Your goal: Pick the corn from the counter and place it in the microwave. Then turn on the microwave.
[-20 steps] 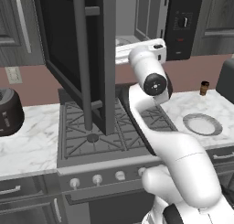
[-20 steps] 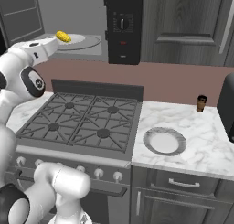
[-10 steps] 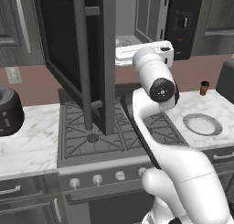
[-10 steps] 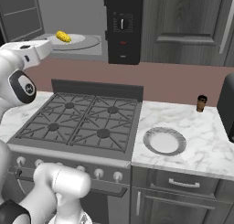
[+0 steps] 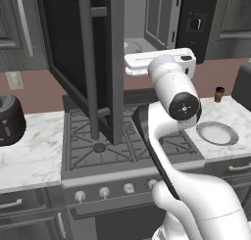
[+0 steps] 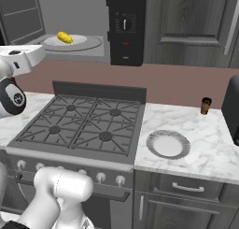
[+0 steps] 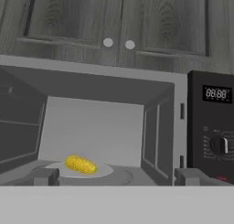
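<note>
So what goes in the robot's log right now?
corn: on plate in microwave | door: open | fingers: open, holding nothing | next: shut door

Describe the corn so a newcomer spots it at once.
Start at the microwave, the big black box above the stove with its door swung open. Inside, on the round pale plate on its grey floor, lies the corn: a short yellow cob, the only bright-coloured thing among greys and blacks.

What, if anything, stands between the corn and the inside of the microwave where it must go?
Nothing visible: the corn already lies on the round plate inside the microwave, whose door stands open.
</note>
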